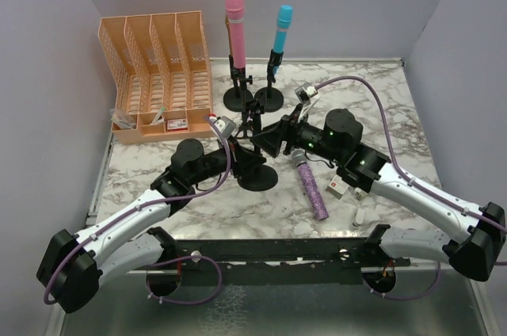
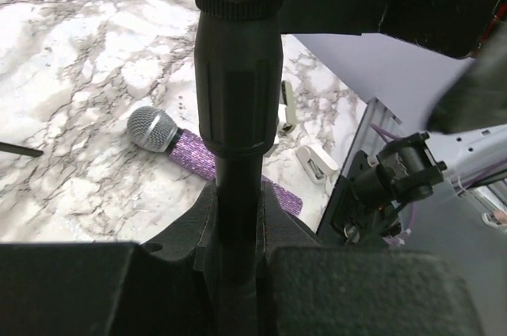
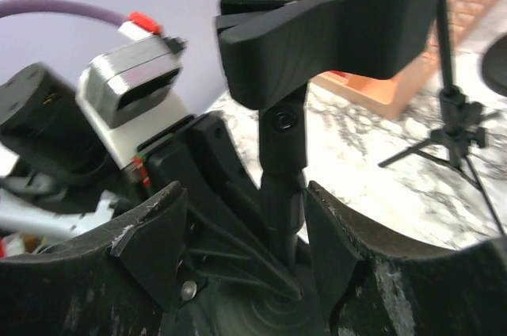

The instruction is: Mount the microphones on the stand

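Fourth microphone up next, by the look of things. Pink microphone (image 1: 234, 23) and blue microphone (image 1: 282, 28) upright in their stands at the far side, purple microphone (image 1: 310, 185) lying flat on the tabletop (image 1: 372, 114), not yet attached. A gold one partly hidden behind the pink one, upright on its stand. Left hand (image 2: 236, 233) clenched on the pole of the middle stand (image 1: 260, 177), bracing it upright near the centre. Right hand (image 3: 245, 209) released, fingers (image 3: 150, 233) spread either side of that same pole just below the empty clip (image 3: 317, 31), grasping nothing. So, probably caught between readying the stand and fetching the microphone. Purple microphone down to the near right of the right hand, just beside the stand's base, silver mesh head pointing far toward the stand and glittery body running off toward the near edge. Small white-and-red box (image 1: 337, 188) just to its right, close enough to get in the way. Next move, at a guess: back the right hand off the pole, drop it near and right onto the glittery body, close around the middle and clear of the box, then lift and seat it in the clip. Best to keep the left hand's clamp on throughout, since a push into the clip could tip a light stand.
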Motion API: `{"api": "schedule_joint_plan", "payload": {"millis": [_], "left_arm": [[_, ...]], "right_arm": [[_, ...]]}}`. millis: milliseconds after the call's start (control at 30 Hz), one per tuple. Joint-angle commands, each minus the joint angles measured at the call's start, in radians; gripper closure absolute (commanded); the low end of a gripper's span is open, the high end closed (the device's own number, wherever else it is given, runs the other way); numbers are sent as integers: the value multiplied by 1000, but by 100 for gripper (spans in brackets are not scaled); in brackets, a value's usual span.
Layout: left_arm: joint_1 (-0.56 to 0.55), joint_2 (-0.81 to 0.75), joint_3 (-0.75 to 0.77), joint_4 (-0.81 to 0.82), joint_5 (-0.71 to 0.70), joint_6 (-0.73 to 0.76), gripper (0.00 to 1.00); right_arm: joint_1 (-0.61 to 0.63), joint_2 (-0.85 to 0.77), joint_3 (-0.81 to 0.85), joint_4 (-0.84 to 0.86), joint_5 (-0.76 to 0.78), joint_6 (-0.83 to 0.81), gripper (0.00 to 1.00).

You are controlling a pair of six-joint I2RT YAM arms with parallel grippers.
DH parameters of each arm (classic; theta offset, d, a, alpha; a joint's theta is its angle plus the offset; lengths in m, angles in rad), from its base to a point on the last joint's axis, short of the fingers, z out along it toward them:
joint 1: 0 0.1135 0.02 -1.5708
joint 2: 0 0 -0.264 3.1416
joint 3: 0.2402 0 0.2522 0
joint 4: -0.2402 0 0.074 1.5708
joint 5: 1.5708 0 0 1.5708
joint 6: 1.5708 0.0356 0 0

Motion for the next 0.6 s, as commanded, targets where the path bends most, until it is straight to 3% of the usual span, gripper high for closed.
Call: {"api": "schedule_joint_plan", "payload": {"millis": [0, 67, 267, 400, 567], "left_arm": [[4, -3, 20, 65, -63, 16, 100], [4, -3, 14, 65, -72, 18, 100], [3, -7, 1, 67, -88, 21, 100], [3, -13, -6, 67, -66, 21, 100], [3, -28, -20, 65, 33, 26, 100]], "right_arm": [[62, 42, 63, -152, 397, -3, 36], [77, 54, 67, -178, 457, 1, 36], [77, 116, 83, -150, 293, -20, 42], [78, 110, 44, -26, 235, -19, 49], [72, 109, 37, 9, 154, -57, 70]]}}
